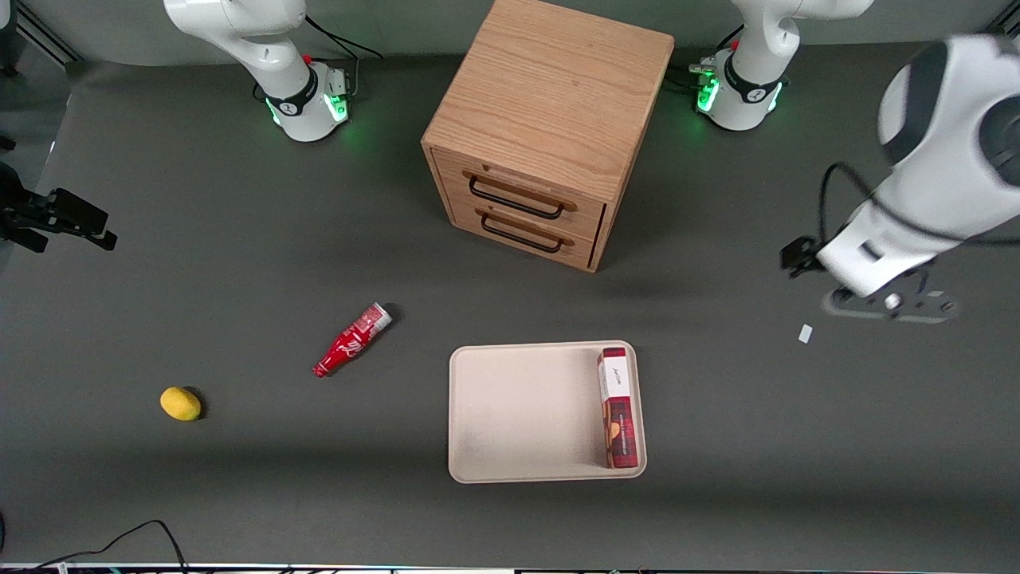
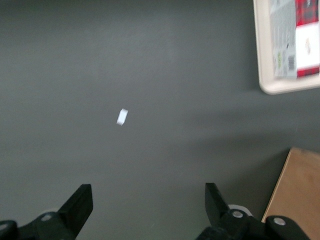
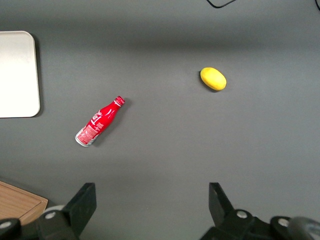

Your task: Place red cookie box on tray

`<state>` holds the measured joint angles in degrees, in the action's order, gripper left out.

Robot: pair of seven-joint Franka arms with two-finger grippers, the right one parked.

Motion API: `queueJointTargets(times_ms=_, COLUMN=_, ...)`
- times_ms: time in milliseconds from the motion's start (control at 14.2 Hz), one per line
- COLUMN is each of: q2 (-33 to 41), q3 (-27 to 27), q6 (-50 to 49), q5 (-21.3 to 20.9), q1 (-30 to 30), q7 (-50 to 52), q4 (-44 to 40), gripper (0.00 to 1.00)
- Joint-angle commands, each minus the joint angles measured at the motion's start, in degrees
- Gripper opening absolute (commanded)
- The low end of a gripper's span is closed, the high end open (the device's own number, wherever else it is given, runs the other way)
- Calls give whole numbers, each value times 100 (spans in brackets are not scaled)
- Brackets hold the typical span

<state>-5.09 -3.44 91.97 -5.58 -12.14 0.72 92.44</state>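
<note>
The red cookie box point(image 1: 618, 406) lies flat in the cream tray point(image 1: 518, 414), along the tray's edge toward the working arm's end of the table. In the left wrist view the box point(image 2: 295, 35) and the tray's rim point(image 2: 275, 86) show partly. My left gripper point(image 1: 888, 305) hangs above bare table toward the working arm's end, well apart from the tray and farther from the front camera than it. In the left wrist view the gripper point(image 2: 148, 201) is open and empty, with only dark table between its fingers.
A wooden two-drawer cabinet point(image 1: 542, 135) stands farther from the front camera than the tray. A red bottle point(image 1: 351, 340) and a yellow lemon point(image 1: 180, 403) lie toward the parked arm's end. A small white scrap point(image 1: 805, 333) lies on the table near my gripper.
</note>
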Motion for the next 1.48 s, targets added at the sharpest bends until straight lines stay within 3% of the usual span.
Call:
queueJointTargets(times_ms=0, q2=718, q3=-419, q6=-126, q5=83, q1=-43, q7=-747, q4=546, gripper=100)
queueJointTargets(times_ms=353, q2=948, q3=-1079, q6=-39, q5=207, q1=-78, q7=-1556, q4=802, gripper=100)
queueJointTargets(times_ms=776, q2=1090, q3=-1211, q6=-389, q5=435, q1=-148, q7=-1654, q4=733, gripper=100)
queueJointTargets(times_ms=987, q2=967, q3=-1246, q6=-487, q5=216, q1=-280, q7=-1689, q4=486, gripper=100)
queueJointTargets(times_ms=1410, q2=966, q3=-1326, q6=-496, q5=198, q1=-306, q7=-1689, q4=468, gripper=100)
